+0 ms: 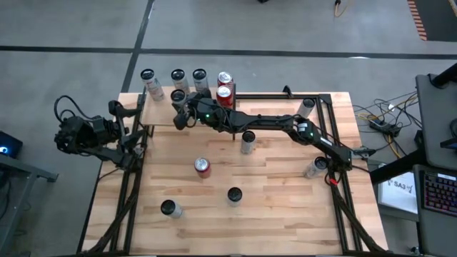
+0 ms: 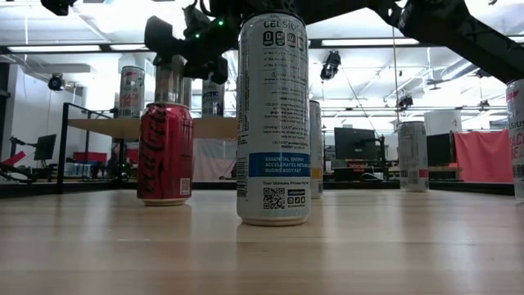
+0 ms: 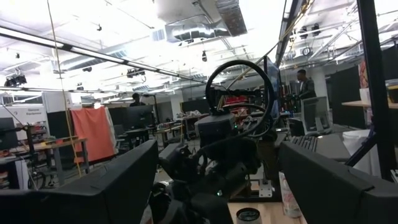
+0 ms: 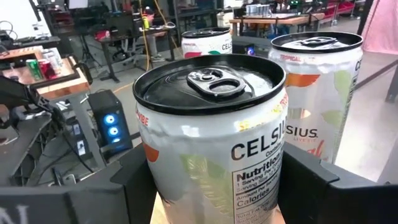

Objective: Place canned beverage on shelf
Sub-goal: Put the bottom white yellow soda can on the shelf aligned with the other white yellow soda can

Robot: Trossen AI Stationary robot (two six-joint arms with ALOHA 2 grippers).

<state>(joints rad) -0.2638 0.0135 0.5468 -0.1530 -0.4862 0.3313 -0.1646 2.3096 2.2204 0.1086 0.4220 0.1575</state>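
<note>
Right wrist view: my right hand [image 4: 214,186] is clamped on a can [image 4: 214,134] over the shelf [image 1: 161,114]; releasing crooked could topple the neighbouring can [image 4: 317,93].

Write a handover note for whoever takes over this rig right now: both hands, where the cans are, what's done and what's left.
Right hand: reached over the shelf, closed around a white Celsius can that sits among the cans there.
Left hand: open, empty, waiting at the table's left edge.
On the shelf: about six more cans, including two red ones.
Still on the tabletop: a red can, two dark-topped cans near the front and others by the right arm.
Left: release the gripped can, withdraw, fetch the remaining cans.
</note>
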